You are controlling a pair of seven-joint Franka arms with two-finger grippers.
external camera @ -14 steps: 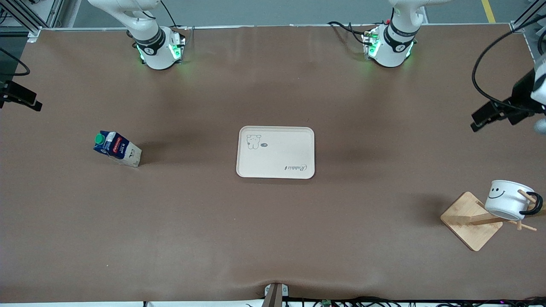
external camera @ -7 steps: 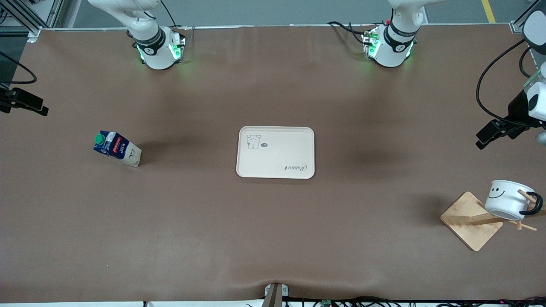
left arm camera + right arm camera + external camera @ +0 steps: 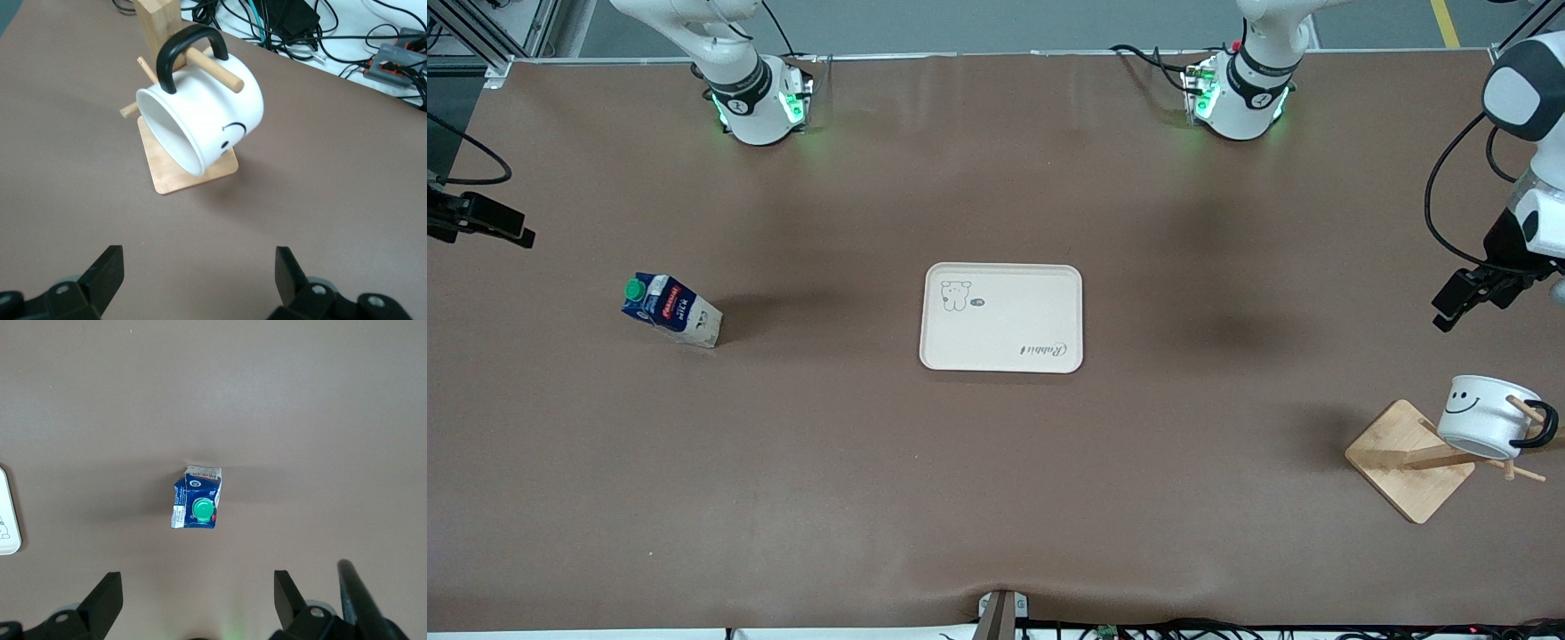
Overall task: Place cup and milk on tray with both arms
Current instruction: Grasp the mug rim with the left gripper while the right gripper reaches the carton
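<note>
**Both claws wide and empty; risks lie in a hooked cup and an upright carton**

A brown table is shown from above, with the tray [image 3: 1001,316] lying bare at its centre. Nothing has yet been placed on it.

At 9 o'clock from the tray, well apart, the milk [image 3: 670,310] stands upright, green cap on top. The right gripper [image 3: 193,603] is held over it, jaws spread wide and empty. A tall, narrow carton could be tipped if one finger is brought against it before the other.

At 4 o'clock from the tray, near the left arm's end of the table, a wooden rack [image 3: 1409,459] is seen. The cup [image 3: 207,120] hangs tilted on a rack peg by its black handle. The left gripper [image 3: 199,283] is held over the table near the rack, jaws wide and empty. If the cup is pulled away without the handle being slid along the peg, the light rack could be dragged or toppled.
</note>
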